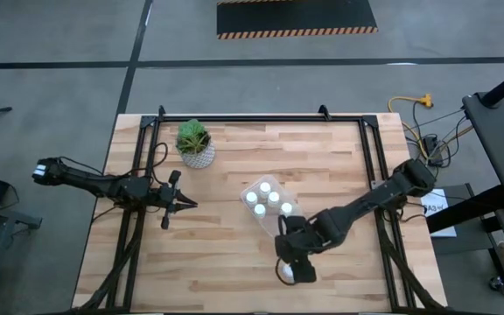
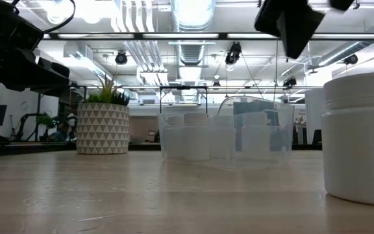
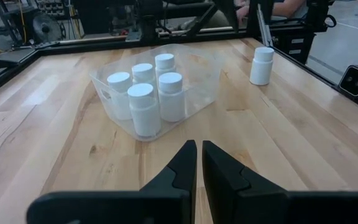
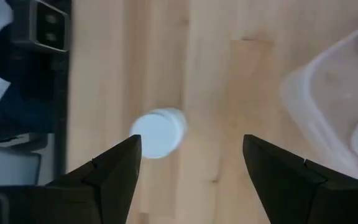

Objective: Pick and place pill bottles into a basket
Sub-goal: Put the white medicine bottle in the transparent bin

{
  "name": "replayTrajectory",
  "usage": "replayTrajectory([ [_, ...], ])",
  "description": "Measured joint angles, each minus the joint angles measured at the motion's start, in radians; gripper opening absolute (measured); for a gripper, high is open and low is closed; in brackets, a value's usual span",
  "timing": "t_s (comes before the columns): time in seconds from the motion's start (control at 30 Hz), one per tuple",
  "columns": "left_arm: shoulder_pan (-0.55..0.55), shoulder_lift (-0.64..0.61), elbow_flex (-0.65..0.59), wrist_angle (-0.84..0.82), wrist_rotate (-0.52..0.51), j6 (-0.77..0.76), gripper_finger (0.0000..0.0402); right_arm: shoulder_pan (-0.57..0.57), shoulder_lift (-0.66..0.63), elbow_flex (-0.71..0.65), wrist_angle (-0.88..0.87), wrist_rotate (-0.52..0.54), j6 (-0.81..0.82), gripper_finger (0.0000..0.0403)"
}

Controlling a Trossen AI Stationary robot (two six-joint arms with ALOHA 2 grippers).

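The clear basket point(image 1: 250, 185) stands mid-table and holds several white pill bottles point(image 1: 274, 198), all upright; it also shows in the left wrist view point(image 3: 204, 74) and the low view point(image 2: 284, 140). One more white bottle point(image 1: 285, 272) stands upright on the table near the front edge, right of centre; it shows in the right wrist view point(image 4: 158, 132), the low view point(image 2: 359, 136) and the left wrist view point(image 3: 261, 65). My right gripper point(image 4: 191, 158) hangs open above this bottle, pointing down, touching nothing. My left gripper point(image 3: 199, 163) is shut and empty, left of the basket.
A white patterned pot with a green plant point(image 1: 195, 144) stands at the far left of the table, also seen in the low view point(image 2: 102, 127). Black frame rails point(image 1: 261, 118) run along the table's far and side edges.
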Motion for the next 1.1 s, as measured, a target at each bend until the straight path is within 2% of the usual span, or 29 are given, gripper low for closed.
replayTrajectory([
  [0.5, 0.000, -0.001, 0.000, 0.000, 0.000, -0.001, 0.0008, 0.069, 0.000, 0.000, 0.030, 0.055, 0.108, 0.0304],
  [1.1, 0.000, -0.002, 0.000, 0.001, -0.001, -0.030, 0.0008, 0.091, 0.085, 0.000, 0.038, 0.055, 0.046, 0.0297],
])
